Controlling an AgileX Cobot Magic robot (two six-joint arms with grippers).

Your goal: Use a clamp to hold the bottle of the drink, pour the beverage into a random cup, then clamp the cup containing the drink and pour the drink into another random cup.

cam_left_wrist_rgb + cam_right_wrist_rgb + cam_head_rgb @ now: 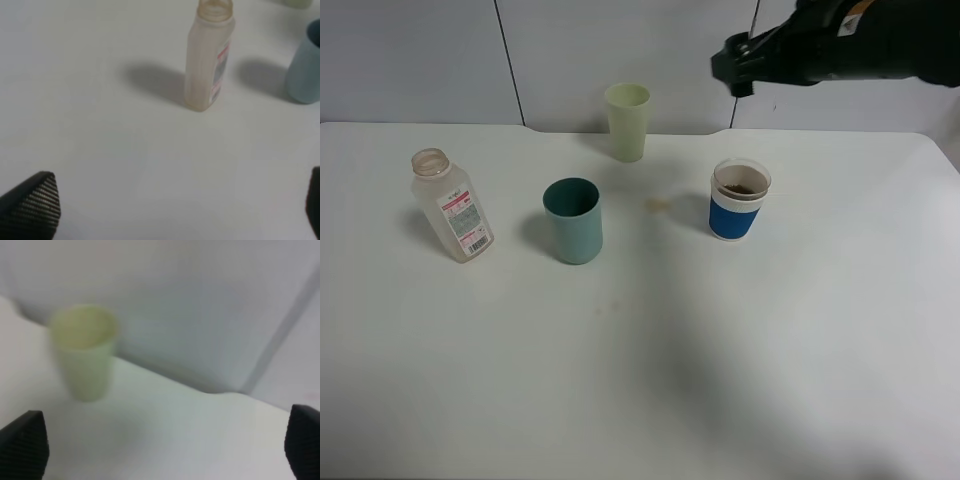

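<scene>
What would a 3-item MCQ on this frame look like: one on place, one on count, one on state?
1. Where does the bottle stand in the high view?
A. left of the teal-green tumbler
B. behind the pale yellow-green cup
C. right of the blue-banded cup

2. How many cups are on the table?
A. two
B. three
C. four

3. Which vessel holds the brown drink?
A. the bottle
B. the teal-green tumbler
C. the blue-banded cup

Answers:
1 A: the bottle is the leftmost thing, with the tumbler beside it.
2 B: teal-green, pale yellow-green and blue-banded cups show.
3 C: brown liquid shows inside the clear rim; the bottle looks empty and no liquid shows in the tumbler.
</scene>
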